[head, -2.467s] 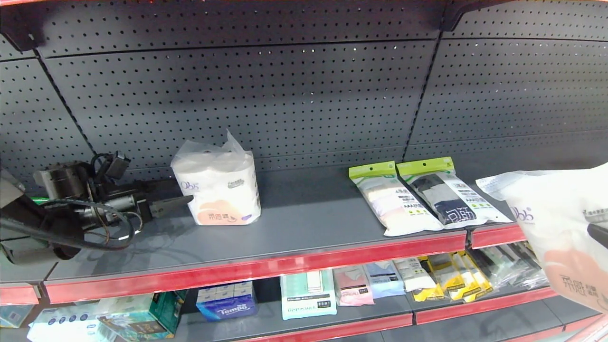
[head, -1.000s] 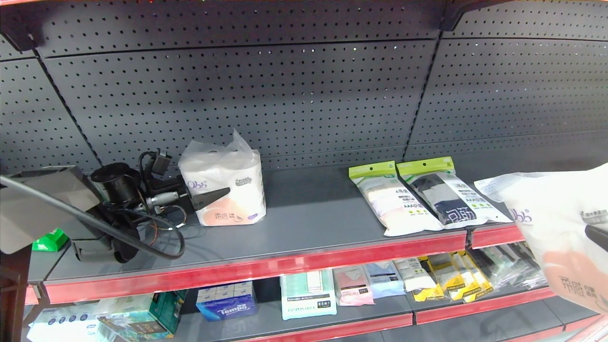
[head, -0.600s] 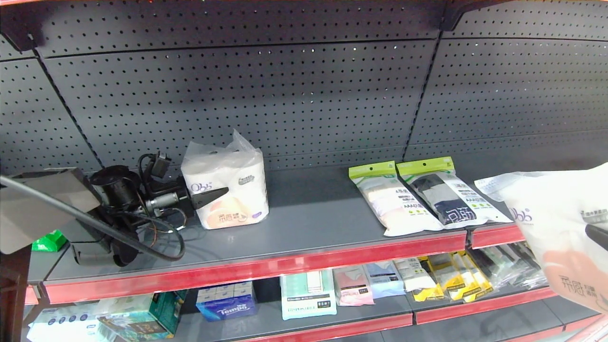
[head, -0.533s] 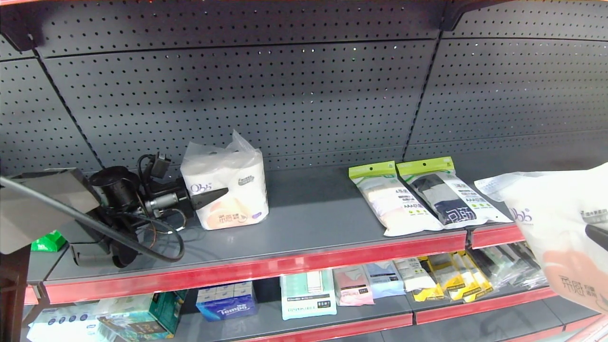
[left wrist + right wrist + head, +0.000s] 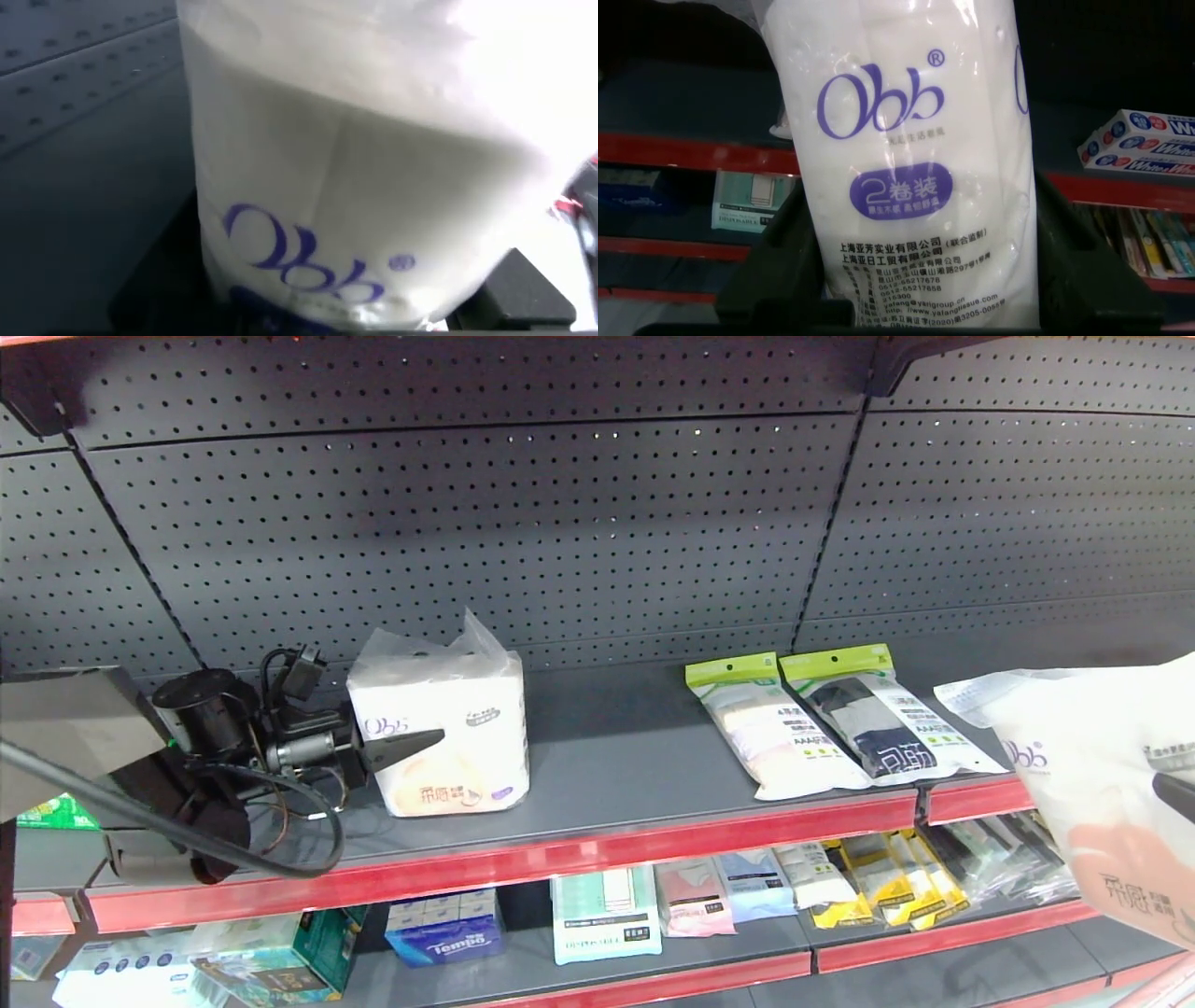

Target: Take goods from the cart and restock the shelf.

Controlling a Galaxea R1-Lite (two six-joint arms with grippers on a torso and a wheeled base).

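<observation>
Toilet-paper pack [image 5: 448,728]: upright on the left part of the grey shelf [image 5: 635,756], close to the red front edge; it also shows in the left wrist view [image 5: 355,187].
Left end effector [image 5: 411,743]: lies against the pack's front face; I cannot tell whether it is clamped on it.
Second toilet-paper pack [image 5: 1102,775]: in the air at the far right, off the shelf.
Right end effector [image 5: 1178,795]: clamped on the second pack [image 5: 906,140], one on each side.
Green-topped packets [image 5: 775,728]: two lying flat, side by side, on the shelf's right part, well apart from the shelved pack.
</observation>
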